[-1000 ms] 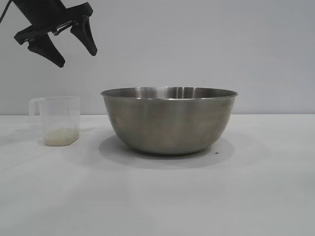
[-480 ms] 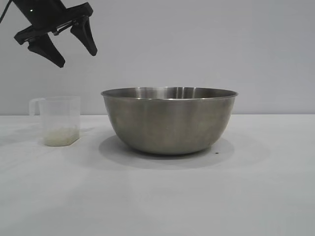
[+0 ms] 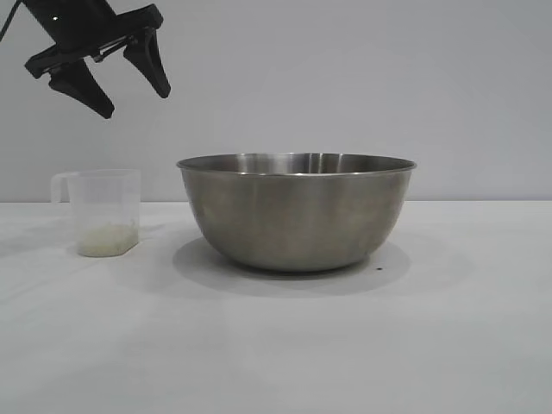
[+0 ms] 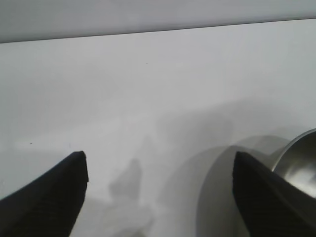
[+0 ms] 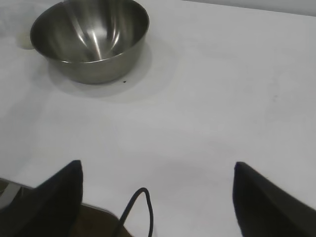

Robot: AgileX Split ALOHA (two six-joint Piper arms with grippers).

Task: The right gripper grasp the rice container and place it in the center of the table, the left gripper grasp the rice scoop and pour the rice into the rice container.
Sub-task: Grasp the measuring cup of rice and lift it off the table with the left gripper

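**Bowl set on the table, scoop untouched, both claws wide and empty**

Exterior view: the rice container [image 3: 296, 211] stands upright on the table [image 3: 276, 345]. Just left of it sits the rice scoop [image 3: 103, 211], apart from it, rice [image 3: 107, 238] in its bottom. The left gripper [image 3: 129, 86] hangs high above the scoop, fingers spread, holding nothing.

Left wrist view: the container's rim [image 4: 296, 158] shows beside one spread finger [image 4: 261, 197].

Right wrist view: the right gripper [image 5: 158, 197], spread wide and empty, is well apart from the container [image 5: 90, 37].
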